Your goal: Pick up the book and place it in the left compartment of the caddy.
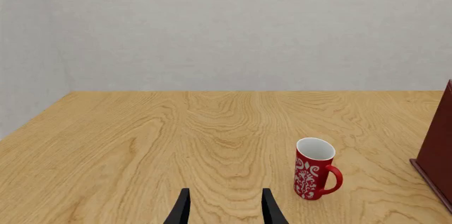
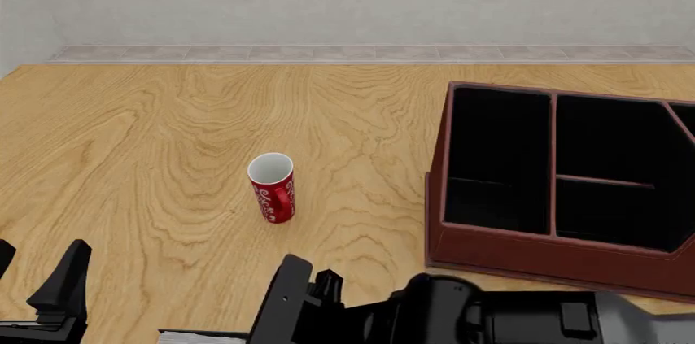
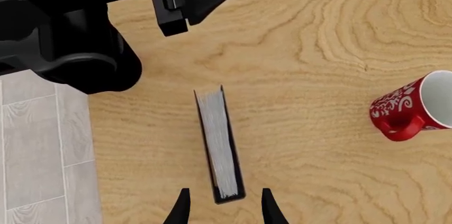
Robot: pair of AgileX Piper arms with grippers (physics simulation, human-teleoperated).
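Observation:
The book (image 3: 219,144) stands on its edge near the table's front edge, black covers at the sides and white page edges facing the right wrist camera. My right gripper (image 3: 226,207) hovers over its near end, open, one finger on each side and a gap to both covers. In the front view only a white sliver of the book (image 2: 204,335) shows beside the right arm (image 2: 434,311). The dark red-brown caddy (image 2: 522,248) sits at the right, and its long left compartment (image 2: 500,157) holds nothing. My left gripper (image 1: 226,211) is open over bare wood at the front left.
A red patterned mug (image 2: 272,188) stands upright mid-table, left of the caddy; the left wrist view has the mug (image 1: 316,169) ahead, and the right wrist view also catches the mug (image 3: 416,106). The table's front edge (image 3: 92,144) runs close to the book, with floor tiles beyond. The left arm (image 3: 78,33) lies near the book's far end.

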